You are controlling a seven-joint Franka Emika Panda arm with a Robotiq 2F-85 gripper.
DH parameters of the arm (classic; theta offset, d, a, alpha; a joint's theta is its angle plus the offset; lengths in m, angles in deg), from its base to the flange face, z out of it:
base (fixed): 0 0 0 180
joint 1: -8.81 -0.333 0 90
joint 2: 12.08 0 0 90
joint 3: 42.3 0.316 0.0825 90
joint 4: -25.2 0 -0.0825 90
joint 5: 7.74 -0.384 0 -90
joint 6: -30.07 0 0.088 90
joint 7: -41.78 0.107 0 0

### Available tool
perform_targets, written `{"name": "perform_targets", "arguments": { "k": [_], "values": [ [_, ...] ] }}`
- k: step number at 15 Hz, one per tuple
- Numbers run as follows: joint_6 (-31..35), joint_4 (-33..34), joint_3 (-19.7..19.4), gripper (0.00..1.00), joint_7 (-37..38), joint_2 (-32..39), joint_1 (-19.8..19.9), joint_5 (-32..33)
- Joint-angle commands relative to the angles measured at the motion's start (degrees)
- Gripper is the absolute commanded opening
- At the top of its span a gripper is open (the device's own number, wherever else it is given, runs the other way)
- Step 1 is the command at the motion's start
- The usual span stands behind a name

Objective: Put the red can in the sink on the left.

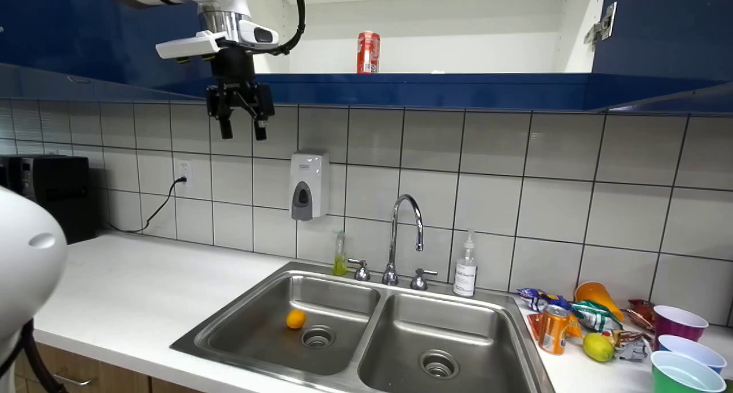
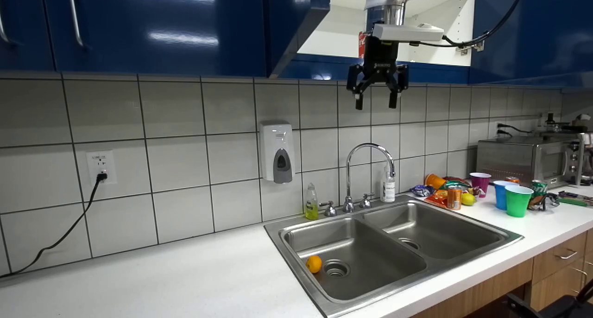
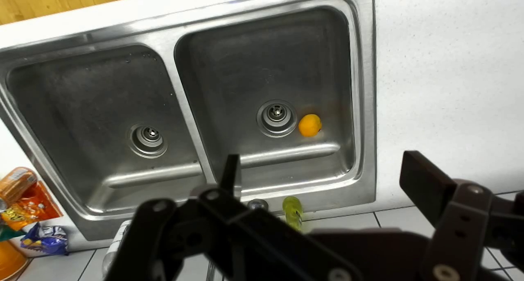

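Observation:
The red can (image 1: pixel 368 52) stands upright on the floor of the open wall cabinet, with its base partly behind the front edge. In an exterior view only a strip of the can (image 2: pixel 361 45) shows past the arm. My gripper (image 1: pixel 244 136) hangs below cabinet height, pointing down, away from the can. High above the counter unit, the gripper (image 2: pixel 375 107) is open and holds nothing. In the wrist view the jaws stand wide apart. The sink on the left (image 1: pixel 343 347) is the basin holding a round orange fruit (image 1: pixel 295 319); in the wrist view this sink (image 3: pixel 229 76) lies right of the divider.
A blue cabinet edge (image 1: pixel 435 89) runs in front of the shelf. The chrome tap (image 1: pixel 395 238) arches behind the basins, near a yellow-green soap bottle (image 2: pixel 311 204) and a pump bottle (image 1: pixel 465 272). An orange can (image 1: pixel 554 330), wrappers and cups crowd the counter beyond the right basin.

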Motion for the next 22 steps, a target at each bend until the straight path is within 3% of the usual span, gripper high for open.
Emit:
{"name": "perform_targets", "arguments": {
  "k": [1, 22],
  "values": [
    [-0.12, 0.12, 0.09, 1.0, -0.06, 0.03, 0.13, -0.05],
    [-2.85, 3.45, -0.1, 1.0, 1.53, -4.32, 2.07, 2.51]
  ]
}}
